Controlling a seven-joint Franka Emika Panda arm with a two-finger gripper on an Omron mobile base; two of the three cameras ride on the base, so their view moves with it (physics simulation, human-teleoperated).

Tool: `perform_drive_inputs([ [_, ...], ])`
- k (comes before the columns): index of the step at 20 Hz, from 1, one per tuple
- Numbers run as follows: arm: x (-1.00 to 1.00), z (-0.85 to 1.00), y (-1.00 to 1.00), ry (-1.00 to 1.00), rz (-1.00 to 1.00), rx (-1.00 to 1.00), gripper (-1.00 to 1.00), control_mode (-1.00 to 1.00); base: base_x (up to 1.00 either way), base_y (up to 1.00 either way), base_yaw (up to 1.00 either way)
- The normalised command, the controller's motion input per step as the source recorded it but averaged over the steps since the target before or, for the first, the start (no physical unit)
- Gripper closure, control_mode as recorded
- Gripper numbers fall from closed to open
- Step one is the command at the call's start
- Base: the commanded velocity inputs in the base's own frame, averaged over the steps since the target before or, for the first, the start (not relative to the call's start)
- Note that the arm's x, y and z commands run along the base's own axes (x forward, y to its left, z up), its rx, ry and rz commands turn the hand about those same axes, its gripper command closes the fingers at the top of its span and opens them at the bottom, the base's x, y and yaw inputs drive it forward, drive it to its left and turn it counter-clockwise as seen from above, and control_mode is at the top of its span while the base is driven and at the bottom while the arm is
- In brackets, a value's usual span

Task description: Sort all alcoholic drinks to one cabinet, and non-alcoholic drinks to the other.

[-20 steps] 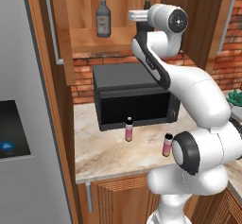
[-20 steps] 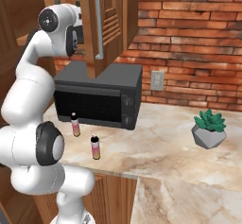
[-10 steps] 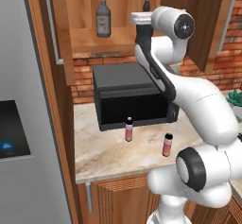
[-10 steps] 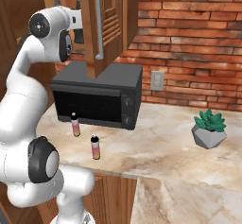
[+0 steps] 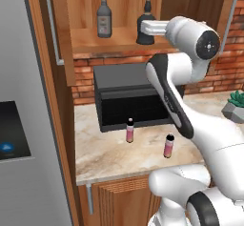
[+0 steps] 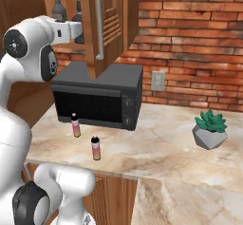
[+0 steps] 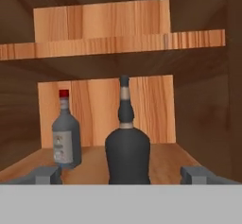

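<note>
Two glass liquor bottles stand on the cabinet shelf at the top of the left base view: one clear-grey bottle [image 5: 104, 16] with a red cap, one dark round-bellied bottle [image 5: 146, 21]. Down on the counter, two small pink bottles: one [image 5: 129, 130] at centre frame, one [image 5: 168, 145] just right of it. One black microwave [image 5: 128, 96]. One potted succulent [image 6: 210, 129], right side of the right base view.

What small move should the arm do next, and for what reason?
Probably draw the open gripper straight back out of the cabinet. Both liquor bottles stand on its shelf, and the fingers flank the dark one without gripping. The two pink bottles wait on the counter.
</note>
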Motion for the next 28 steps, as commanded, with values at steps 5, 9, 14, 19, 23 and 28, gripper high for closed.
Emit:
perform_drive_inputs([
  [5,-1.00,-0.16,0.00,0.11,0.00,0.04,-1.00,-1.00,0.00,0.00,0.00],
  [9,-1.00,-0.20,0.00,0.28,0.00,0.04,-1.00,-1.00,0.00,0.00,0.00],
  [14,-0.93,-0.49,0.00,0.39,0.00,0.02,-1.00,-1.00,0.00,0.00,0.00],
  [19,-0.42,-0.74,-0.11,0.43,0.00,0.01,-1.00,-1.00,0.00,0.00,0.00],
  [23,-0.06,-0.98,-0.27,0.43,0.00,0.01,-1.00,-1.00,0.00,0.00,0.00],
  [28,0.02,-1.00,-0.28,0.40,0.00,0.01,-1.00,-1.00,0.00,0.00,0.00],
])
